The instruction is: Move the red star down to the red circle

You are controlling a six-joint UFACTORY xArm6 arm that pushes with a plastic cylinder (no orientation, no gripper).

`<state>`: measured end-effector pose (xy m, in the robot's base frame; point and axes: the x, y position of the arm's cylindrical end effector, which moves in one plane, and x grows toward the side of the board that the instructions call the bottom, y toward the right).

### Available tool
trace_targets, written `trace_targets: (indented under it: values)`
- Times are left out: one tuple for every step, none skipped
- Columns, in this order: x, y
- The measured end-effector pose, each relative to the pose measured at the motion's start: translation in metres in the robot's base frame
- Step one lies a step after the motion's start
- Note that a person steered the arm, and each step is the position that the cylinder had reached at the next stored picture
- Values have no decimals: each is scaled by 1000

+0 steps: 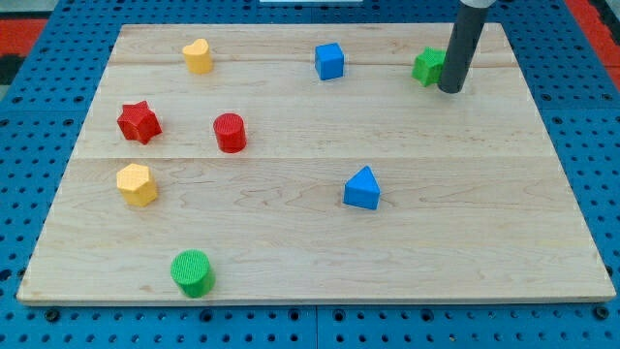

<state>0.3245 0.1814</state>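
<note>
Green circle (192, 272) nearest; red star (139, 121) far left of my tip (450, 90).

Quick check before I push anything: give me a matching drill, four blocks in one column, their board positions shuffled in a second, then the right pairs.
Things:
1. red star
2. green cylinder
3. blue triangular block
4. green block

Places:
A. touching or just beside my tip, view's top right
B. just to the view's left of the red circle
C. nearest the view's bottom edge
D. right of centre, alone

Pairs: 1-B, 2-C, 3-D, 4-A
</note>
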Motion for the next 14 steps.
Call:
trace_targets:
  values:
    - [0, -1]
    - [10, -12]
    - [57, -33]
    - [103, -62]
    - [101, -120]
    - [76, -189]
    - [37, -275]
    - [15, -367]
    - [34, -420]
    - [58, -412]
    - [58, -399]
    - [58, -403]
    - [58, -406]
    - [58, -416]
